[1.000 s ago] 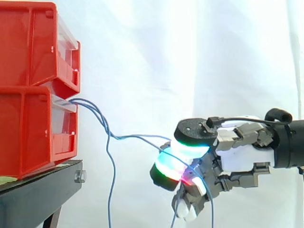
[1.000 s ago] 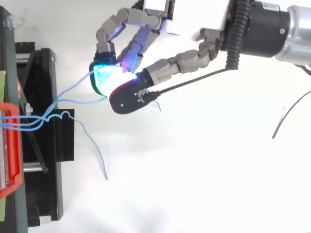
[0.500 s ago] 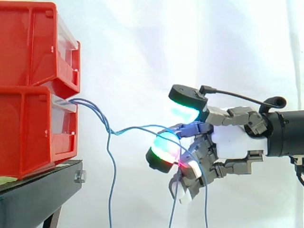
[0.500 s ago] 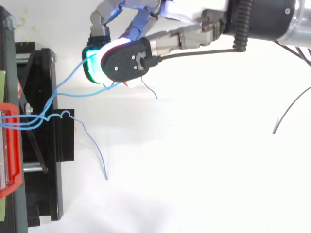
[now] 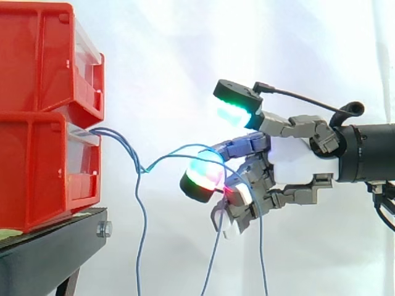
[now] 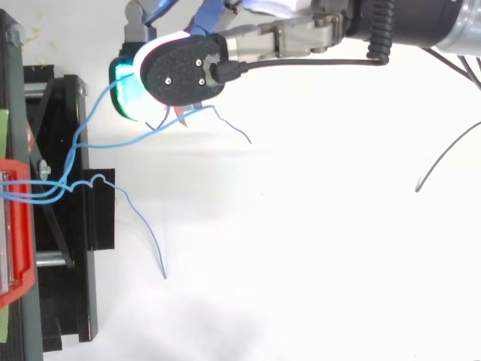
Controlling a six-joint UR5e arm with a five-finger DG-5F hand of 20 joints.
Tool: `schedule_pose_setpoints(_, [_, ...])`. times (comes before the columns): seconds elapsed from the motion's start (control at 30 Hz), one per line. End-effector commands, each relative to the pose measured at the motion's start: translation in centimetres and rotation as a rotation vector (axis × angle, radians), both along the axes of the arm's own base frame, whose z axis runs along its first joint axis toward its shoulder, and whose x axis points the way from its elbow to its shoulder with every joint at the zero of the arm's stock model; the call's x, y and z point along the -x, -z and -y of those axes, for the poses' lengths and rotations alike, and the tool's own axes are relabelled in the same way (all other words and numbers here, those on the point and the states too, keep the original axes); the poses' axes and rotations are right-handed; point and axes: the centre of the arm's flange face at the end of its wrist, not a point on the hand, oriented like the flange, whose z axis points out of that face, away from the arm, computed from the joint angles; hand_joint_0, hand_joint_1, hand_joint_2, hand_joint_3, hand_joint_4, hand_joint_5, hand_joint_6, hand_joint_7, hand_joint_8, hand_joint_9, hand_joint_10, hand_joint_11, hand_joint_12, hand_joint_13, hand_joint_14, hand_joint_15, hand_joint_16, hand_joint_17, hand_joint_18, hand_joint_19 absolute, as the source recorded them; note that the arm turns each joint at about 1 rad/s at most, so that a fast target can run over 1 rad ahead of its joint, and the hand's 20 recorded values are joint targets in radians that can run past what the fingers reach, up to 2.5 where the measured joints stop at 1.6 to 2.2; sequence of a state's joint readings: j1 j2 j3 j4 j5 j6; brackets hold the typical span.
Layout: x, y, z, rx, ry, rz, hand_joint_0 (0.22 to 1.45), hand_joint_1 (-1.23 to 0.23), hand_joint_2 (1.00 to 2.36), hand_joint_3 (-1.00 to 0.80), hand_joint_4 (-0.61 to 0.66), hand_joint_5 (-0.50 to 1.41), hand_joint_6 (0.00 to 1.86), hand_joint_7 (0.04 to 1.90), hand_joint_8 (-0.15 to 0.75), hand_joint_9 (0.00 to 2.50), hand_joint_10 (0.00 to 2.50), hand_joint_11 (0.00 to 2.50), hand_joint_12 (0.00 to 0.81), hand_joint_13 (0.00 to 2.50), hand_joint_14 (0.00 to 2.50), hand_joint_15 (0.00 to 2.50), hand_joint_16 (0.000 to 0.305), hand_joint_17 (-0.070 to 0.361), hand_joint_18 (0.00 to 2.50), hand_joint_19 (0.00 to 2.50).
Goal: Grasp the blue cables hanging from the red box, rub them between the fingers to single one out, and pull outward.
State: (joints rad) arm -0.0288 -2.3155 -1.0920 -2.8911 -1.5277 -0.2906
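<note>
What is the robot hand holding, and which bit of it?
The hand holds the blue cables hooked among its curled fingers, partway along their length, well out from the red box. Its thumb stands clear above them.

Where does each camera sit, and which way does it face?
Side view: beside the work, level, facing the red bins and blue cables; hand and arm reach in from the right.
Top view: overhead, looking down on the black stand; hand reaches in from the right.
Shared: bins, cables, hand.
</note>
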Motion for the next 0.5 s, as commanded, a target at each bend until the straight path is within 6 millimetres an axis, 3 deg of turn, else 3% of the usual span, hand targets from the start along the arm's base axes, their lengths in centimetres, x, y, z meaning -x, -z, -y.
schedule_pose_setpoints(0.0, [-0.1,-0.2,0.0,0.007,0.000,0.004,0.56,-0.42,1.00,-0.49,0.15,-0.13,0.77,0.96,0.277,1.09,0.02,0.79,0.363,0.82,0.02,0.55,0.047,0.106,0.64,0.54])
schedule_pose_setpoints(0.3, [-0.6,-1.6,0.0,0.035,0.000,0.025,0.61,-0.49,1.01,-0.32,0.12,-0.11,0.80,1.02,0.273,1.17,0.02,0.82,0.360,0.85,0.02,0.56,0.045,0.102,0.68,0.55])
schedule_pose_setpoints(0.47, [-0.5,-1.6,0.0,0.035,0.000,0.016,0.60,-0.59,1.01,-0.23,0.16,-0.13,0.85,0.94,0.298,1.16,0.02,0.83,0.393,0.87,0.02,0.54,0.052,0.118,0.74,0.52])
